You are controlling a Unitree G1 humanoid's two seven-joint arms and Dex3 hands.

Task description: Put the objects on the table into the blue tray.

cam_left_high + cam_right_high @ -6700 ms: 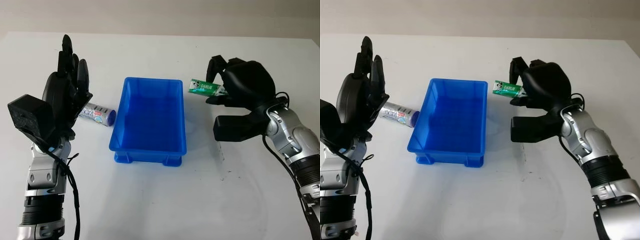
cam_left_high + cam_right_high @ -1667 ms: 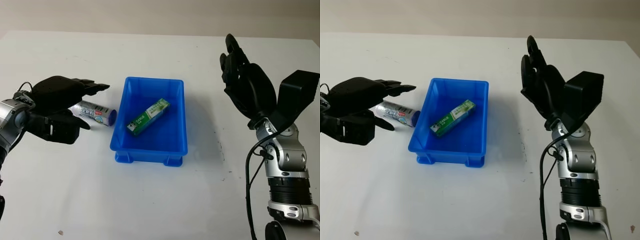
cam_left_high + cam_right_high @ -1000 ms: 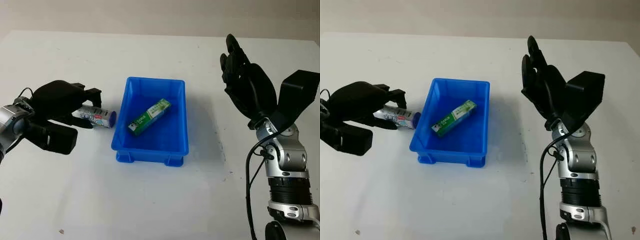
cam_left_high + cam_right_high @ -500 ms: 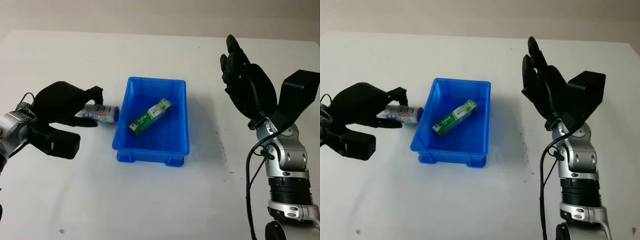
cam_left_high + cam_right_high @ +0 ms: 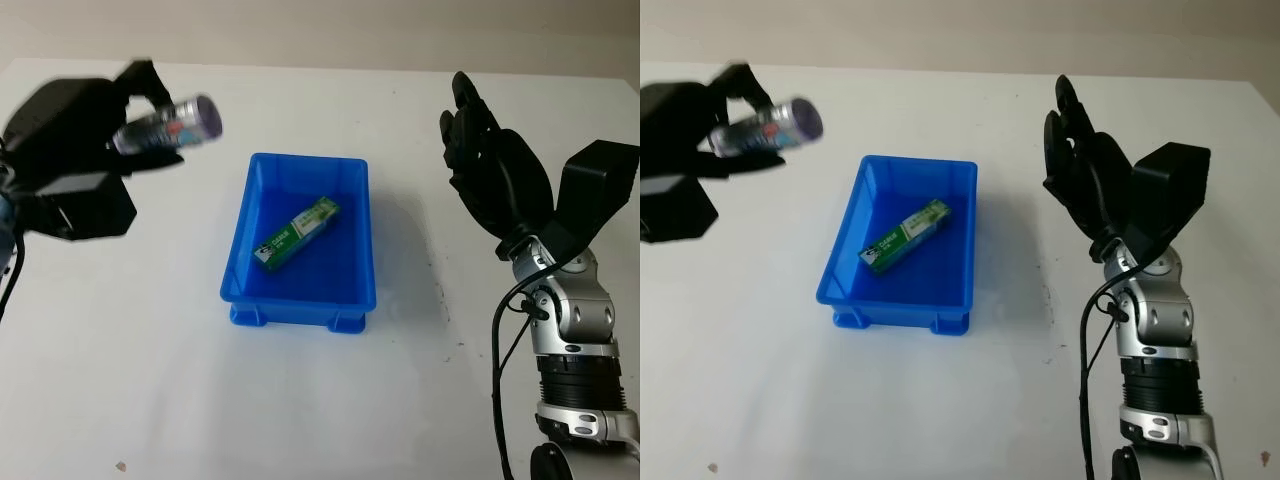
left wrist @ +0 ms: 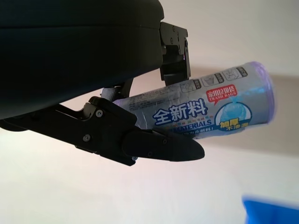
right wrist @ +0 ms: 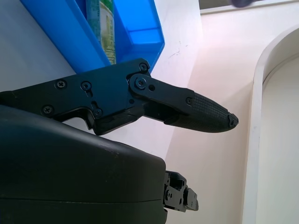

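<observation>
- The blue tray (image 5: 300, 245) stands in the middle of the white table (image 5: 320, 400), with its long side running away from the robot.
- Inside the tray lies a green box (image 5: 294, 232). It lies flat on the tray floor, diagonal to the walls, near the middle of the tray.
- The left hand (image 5: 75, 135) is up in the air, to the left of the tray and beyond its far left corner, well apart from it.
- This hand holds a roll of trash bags (image 5: 168, 124), with its fingers closed around it. The roll is silver-lilac and has a printed label.
- In the left wrist view the fingers (image 6: 140, 140) press on the roll (image 6: 205, 105) from two sides. The free end of the roll sticks out past the fingertips.
- The roll is almost level, a little tilted, and its free end points toward the tray side. It touches nothing except the hand.
- The right hand (image 5: 495, 180) is raised to the right of the tray, well apart from it. It is open and holds nothing.
- In the right wrist view a corner of the tray (image 7: 140, 32) with the green box (image 7: 105, 28) is seen past the finger (image 7: 187, 109).
</observation>
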